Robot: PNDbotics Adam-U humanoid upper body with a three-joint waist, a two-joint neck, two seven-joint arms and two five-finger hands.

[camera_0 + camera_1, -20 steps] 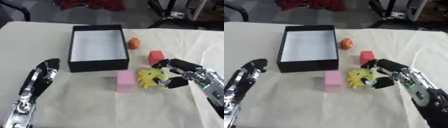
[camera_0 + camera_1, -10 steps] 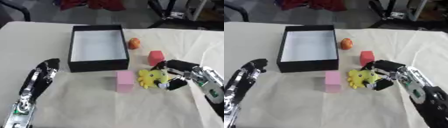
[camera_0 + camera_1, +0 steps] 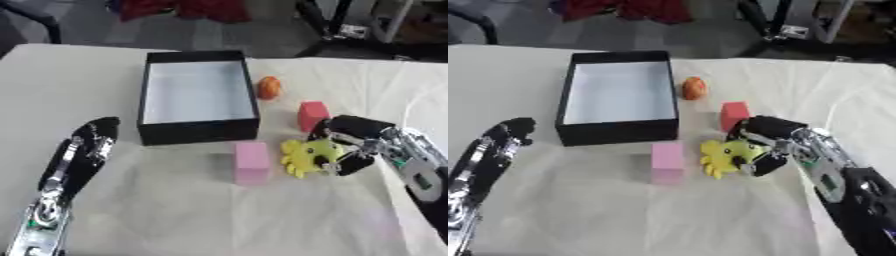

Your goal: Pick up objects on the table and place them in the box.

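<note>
A black box (image 3: 198, 129) with a white inside stands open at the table's middle, nothing in it. A yellow soft toy (image 3: 308, 155) lies to its lower right, and my right hand (image 3: 353, 145) is curled round its right side. A red block (image 3: 311, 114) stands just above that hand. Left of the toy stands a pink block (image 3: 251, 160). An orange ball-like object (image 3: 269, 87) lies by the box's right wall. My left hand (image 3: 90, 141) hangs at the lower left with fingers straight, holding nothing.
A cream cloth (image 3: 157, 210) covers the table. Beyond the far edge are dark chair legs (image 3: 337, 20) and a red cloth (image 3: 197, 7) on the floor.
My right hand has drawn in round the yellow toy, with the fingers closer on it. The left arm and the other objects have stayed put.
</note>
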